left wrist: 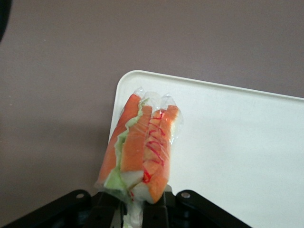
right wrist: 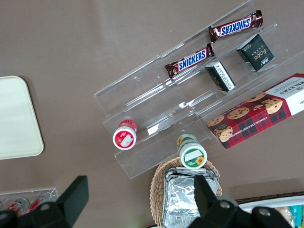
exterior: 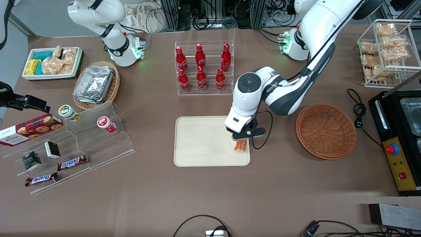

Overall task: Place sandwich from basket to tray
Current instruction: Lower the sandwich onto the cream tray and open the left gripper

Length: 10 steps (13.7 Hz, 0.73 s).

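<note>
My left gripper (exterior: 242, 140) is shut on the sandwich (exterior: 241, 145), a wrapped wedge with orange-red and green filling. It holds the sandwich over the corner of the cream tray (exterior: 200, 144) that lies nearest the basket and nearer the front camera. In the left wrist view the sandwich (left wrist: 142, 147) sticks out from between the black fingers (left wrist: 154, 211), over the tray's rounded corner (left wrist: 228, 142). I cannot tell whether the sandwich touches the tray. The reddish-brown wicker basket (exterior: 325, 130) lies empty beside the tray, toward the working arm's end.
A clear rack of red cola bottles (exterior: 202, 67) stands farther from the front camera than the tray. A clear stepped stand (exterior: 82, 144) with snacks lies toward the parked arm's end. A black appliance (exterior: 399, 141) and a black cable (exterior: 360, 112) lie past the basket.
</note>
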Each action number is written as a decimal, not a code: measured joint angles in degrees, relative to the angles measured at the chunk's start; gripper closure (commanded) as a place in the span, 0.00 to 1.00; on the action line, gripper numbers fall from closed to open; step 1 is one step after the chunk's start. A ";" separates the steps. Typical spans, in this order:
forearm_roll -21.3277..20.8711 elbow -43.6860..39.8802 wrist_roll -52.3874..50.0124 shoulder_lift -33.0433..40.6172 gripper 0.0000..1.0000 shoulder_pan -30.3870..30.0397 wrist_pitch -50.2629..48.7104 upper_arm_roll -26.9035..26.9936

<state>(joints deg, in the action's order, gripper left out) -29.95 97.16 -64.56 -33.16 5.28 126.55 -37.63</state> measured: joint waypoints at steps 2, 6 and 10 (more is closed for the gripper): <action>-0.82 -1.58 -0.44 -2.54 0.98 0.62 0.00 0.00; -1.21 -3.35 -0.48 -5.78 0.98 1.45 -0.01 0.02; -3.68 -3.68 -1.16 -8.12 0.97 3.16 -0.04 0.15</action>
<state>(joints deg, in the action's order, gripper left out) -33.63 93.48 -65.72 -41.28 8.44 126.52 -37.48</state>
